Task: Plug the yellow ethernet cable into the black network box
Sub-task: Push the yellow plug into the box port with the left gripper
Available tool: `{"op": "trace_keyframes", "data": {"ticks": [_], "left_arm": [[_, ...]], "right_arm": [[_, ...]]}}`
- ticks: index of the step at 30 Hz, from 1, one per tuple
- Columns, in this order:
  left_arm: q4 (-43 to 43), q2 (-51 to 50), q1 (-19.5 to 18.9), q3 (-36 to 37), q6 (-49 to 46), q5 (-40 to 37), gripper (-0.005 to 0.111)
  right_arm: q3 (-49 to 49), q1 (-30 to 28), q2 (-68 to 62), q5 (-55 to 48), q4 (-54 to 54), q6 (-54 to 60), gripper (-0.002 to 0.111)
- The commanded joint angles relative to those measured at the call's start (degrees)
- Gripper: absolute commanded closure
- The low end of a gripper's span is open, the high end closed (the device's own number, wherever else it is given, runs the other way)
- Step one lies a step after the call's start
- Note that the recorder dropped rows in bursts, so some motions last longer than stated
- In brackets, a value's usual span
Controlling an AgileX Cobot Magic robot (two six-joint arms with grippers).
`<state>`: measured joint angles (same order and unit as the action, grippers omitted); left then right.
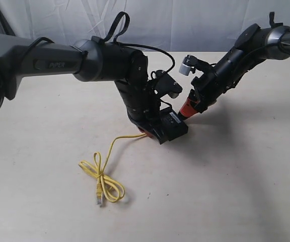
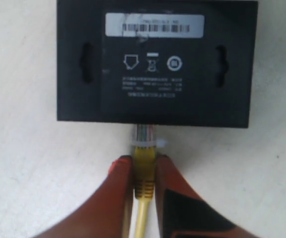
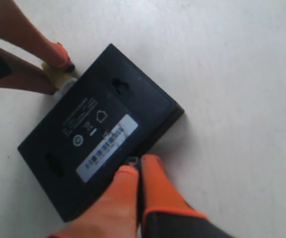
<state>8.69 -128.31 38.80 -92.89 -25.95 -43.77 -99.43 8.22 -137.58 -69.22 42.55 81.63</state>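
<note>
- The left gripper (image 2: 144, 161) is pinching the yellow ethernet cable (image 2: 144, 173) behind its clear plug, which is touching the edge of the black network box (image 2: 197, 94).
- The right gripper (image 3: 135, 166), fingers together, is touching the white-labelled box's far-right edge, mid-scene.

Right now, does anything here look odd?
Only small things: the black network box lies with its barcode label and mounting slots facing up, and the yellow ethernet cable trails off in a loose knot.

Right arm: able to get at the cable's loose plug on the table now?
Probably not directly: the loose plug of the yellow ethernet cable lies beyond the left gripper and black network box, which the right gripper is touching.
</note>
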Motion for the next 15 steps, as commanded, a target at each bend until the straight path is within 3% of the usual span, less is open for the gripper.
{"op": "trace_keyframes", "data": {"ticks": [1,9,15], "left_arm": [[1.69,-0.32,0.12,-0.25,-1.65,0.89,0.107],[3.68,-0.32,0.12,-0.25,-1.65,1.48,0.107],[3.68,-0.32,0.12,-0.25,-0.19,3.59,0.107]], "right_arm": [[0.33,0.31,0.12,-0.74,2.48,2.41,0.109],[0.33,2.24,0.12,-0.74,2.37,2.30,0.109],[0.33,2.13,0.12,-0.74,-2.27,-3.90,0.109]]}}
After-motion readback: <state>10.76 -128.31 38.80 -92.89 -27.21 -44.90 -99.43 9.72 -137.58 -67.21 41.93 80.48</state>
